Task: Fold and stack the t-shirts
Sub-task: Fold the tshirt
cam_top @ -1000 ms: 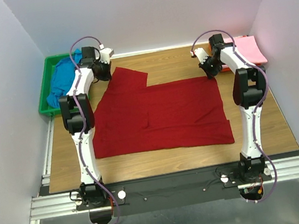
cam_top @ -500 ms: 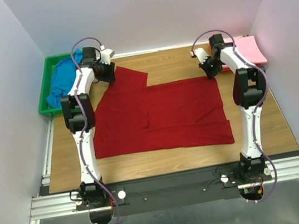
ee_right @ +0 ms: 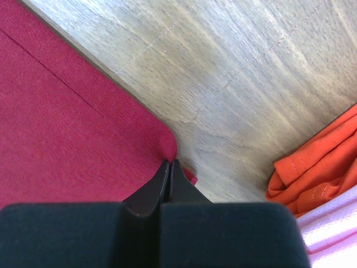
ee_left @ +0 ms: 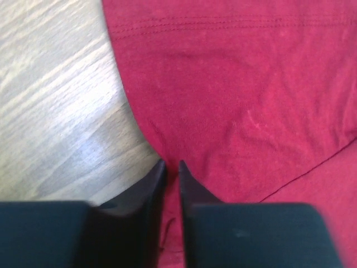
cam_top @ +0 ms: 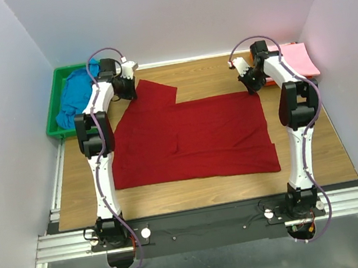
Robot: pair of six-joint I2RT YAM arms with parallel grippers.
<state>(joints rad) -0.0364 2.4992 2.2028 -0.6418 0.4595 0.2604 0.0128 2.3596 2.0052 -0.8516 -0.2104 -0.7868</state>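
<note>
The red tee [cam_top: 190,139] lies spread flat across the middle of the tabletop [cam_top: 211,78], with one flap jutting toward the upper left of the top view. The left tool [ee_left: 172,164] sits at that flap's edge, its fingers drawn to a thin slit with a ridge of red cloth nipped between them. The right tool [ee_right: 169,163] is pressed closed on the tee's upper-right corner. Pinching both far corners at once probably prepares a fold toward the frame's bottom. The blue tee [cam_top: 73,99] waits bunched in the bin [cam_top: 62,71] at upper left. The pink tee [cam_top: 301,58] lies at upper right, clear of the work.
</note>
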